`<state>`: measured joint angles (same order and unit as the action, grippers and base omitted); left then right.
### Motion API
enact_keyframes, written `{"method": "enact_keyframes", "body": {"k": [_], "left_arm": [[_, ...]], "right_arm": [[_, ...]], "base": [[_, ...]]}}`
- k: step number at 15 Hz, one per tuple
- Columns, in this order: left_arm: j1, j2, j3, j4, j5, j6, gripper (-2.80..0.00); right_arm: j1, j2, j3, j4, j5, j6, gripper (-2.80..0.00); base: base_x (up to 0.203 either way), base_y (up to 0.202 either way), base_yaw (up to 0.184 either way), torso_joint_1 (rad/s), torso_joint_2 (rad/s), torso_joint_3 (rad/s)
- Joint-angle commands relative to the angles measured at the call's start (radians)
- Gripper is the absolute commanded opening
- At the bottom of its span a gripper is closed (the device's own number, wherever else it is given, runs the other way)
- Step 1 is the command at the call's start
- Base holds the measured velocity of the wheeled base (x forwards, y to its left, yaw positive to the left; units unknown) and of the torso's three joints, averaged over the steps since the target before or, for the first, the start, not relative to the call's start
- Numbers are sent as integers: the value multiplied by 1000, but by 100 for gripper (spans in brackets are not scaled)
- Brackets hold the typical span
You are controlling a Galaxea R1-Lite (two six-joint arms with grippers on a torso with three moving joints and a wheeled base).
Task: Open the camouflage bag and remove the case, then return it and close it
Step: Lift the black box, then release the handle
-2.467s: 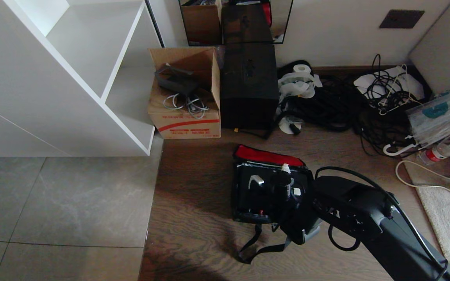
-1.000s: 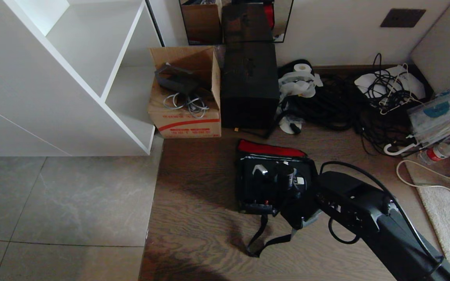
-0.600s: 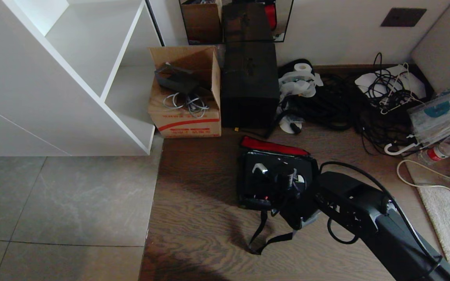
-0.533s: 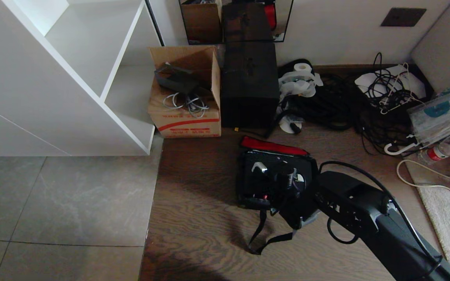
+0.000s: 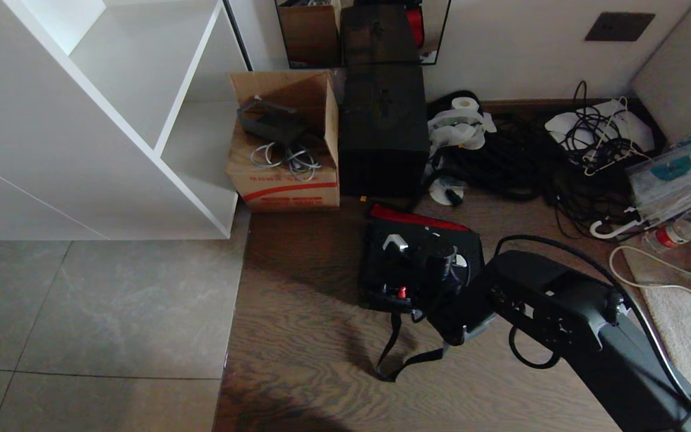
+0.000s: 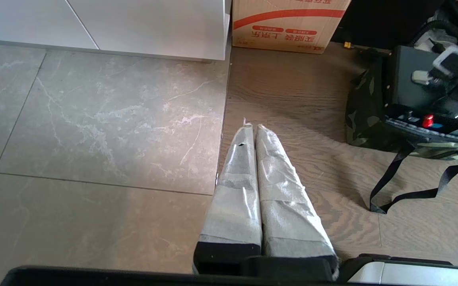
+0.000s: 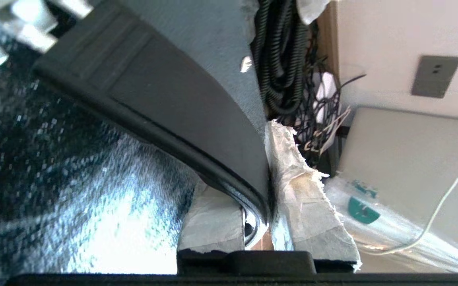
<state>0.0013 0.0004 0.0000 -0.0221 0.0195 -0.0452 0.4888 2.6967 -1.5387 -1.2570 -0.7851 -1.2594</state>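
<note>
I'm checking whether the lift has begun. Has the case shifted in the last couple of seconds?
Yes. The case, gripped by its handle in the right claw, now sits closer to the cardboard box and the tall black box.

Readable print appears only on the cardboard box (image 6: 290, 24), at the top centre of the left wrist view. Beneath its curved red stripe sit two red rounded labels holding pale Chinese characters, too small to make out with certainty, with a further line of tiny red print along the lower edge. In the head view the same box (image 5: 288, 189) stands left of centre, its red lettering illegible there.
</note>
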Motion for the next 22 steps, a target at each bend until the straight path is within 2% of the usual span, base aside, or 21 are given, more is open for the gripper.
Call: {"method": "enact_keyframes", "body": {"k": [1, 8, 16, 22], "left_arm": [[0, 0, 11, -1, 0, -1, -280], [0, 0, 11, 0, 0, -1, -280], [0, 0, 11, -1, 0, -1, -280], [0, 0, 11, -1, 0, -1, -280]], "right_arm": [[14, -77, 39, -7, -4, -6, -280], [23, -252, 102, 10, -3, -14, -280], [18, -443, 217, 95, -12, -6, -280], [-96, -531, 277, 114, -13, -7, -280]], "base": [[0, 0, 0, 0, 0, 0], [0, 0, 0, 0, 0, 0], [0, 0, 0, 0, 0, 0], [0, 0, 0, 0, 0, 0]]}}
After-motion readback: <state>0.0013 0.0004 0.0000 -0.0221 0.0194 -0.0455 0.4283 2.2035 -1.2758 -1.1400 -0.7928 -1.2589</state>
